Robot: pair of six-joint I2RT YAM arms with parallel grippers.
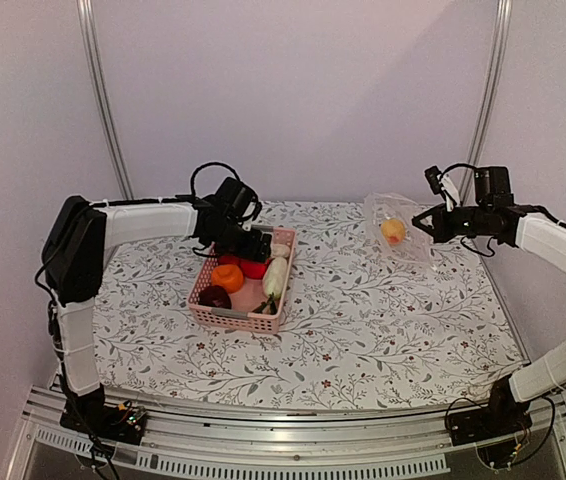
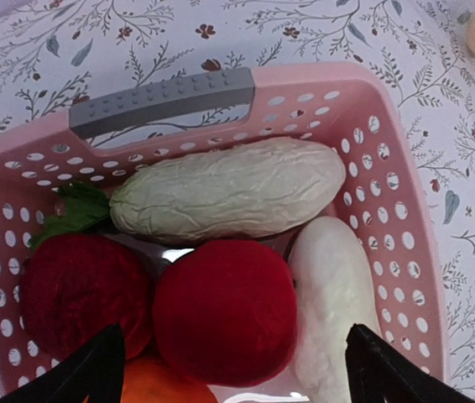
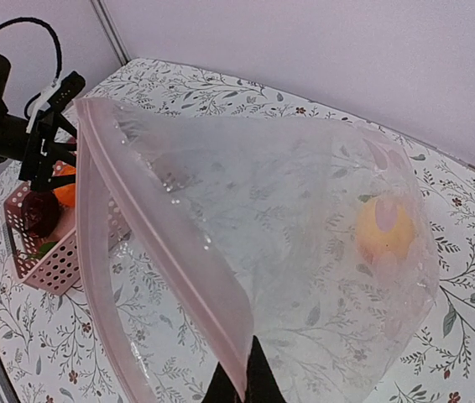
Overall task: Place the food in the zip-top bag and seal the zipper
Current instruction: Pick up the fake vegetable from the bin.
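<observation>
The left hand (image 2: 237,374) is hovering wide open over the pink basket (image 2: 388,168), gripping nothing. Its fingers are hanging above the red pieces (image 2: 225,311) and the long white radish-like pieces (image 2: 229,189) (an orange (image 1: 227,277) and a dark maroon piece (image 1: 214,296) are lying toward the basket's near end). The right hand (image 1: 425,222) is pinching tight on the zip-top bag (image 3: 305,193) at its mouth, holding it up at the right side of the tabletop (image 1: 383,320), well apart from the basket. The zipper (image 3: 164,231) is gaping unsealed, and a yellow peach (image 3: 384,228) is sitting inside the bag.
</observation>
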